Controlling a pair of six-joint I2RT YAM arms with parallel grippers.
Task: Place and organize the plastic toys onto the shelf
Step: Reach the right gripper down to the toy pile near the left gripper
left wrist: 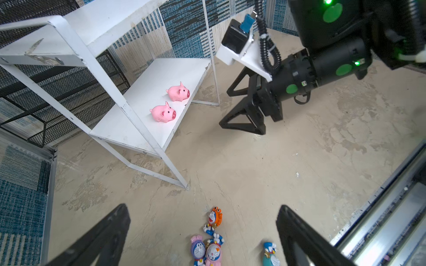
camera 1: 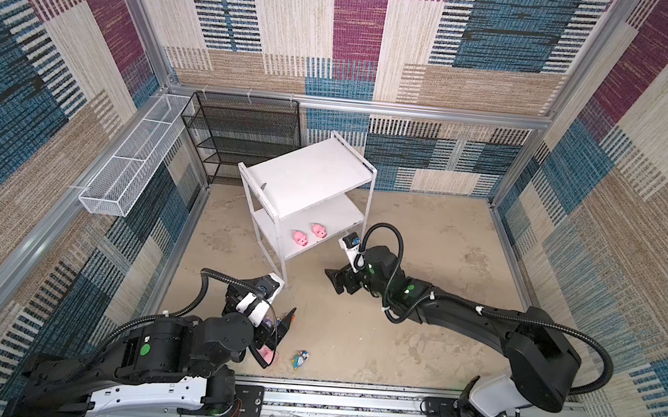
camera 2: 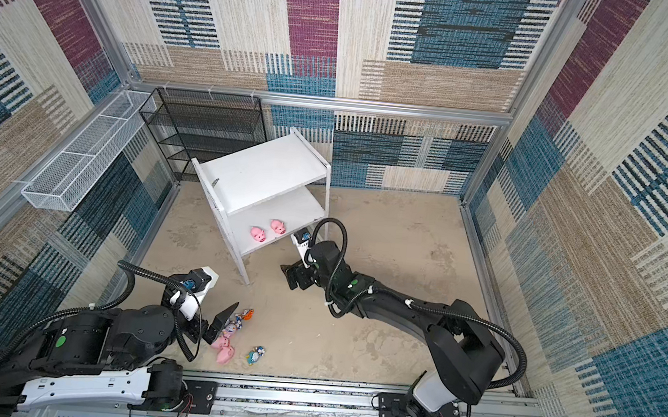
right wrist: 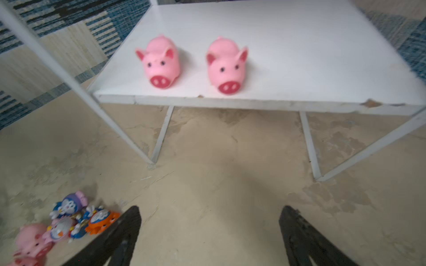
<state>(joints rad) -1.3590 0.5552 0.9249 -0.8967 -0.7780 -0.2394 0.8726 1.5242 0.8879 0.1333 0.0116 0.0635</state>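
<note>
2 pigs on shelf lower board, left claw, right claw agape

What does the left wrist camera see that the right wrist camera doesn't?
Only the left wrist view: the right end effector, open and empty, the shelf's top board and the black mesh rack. Only the right wrist view: pink pigs lying on the floor. Both: two pigs on the shelf's lower board, and the cluster of figurines on the floor.
</note>
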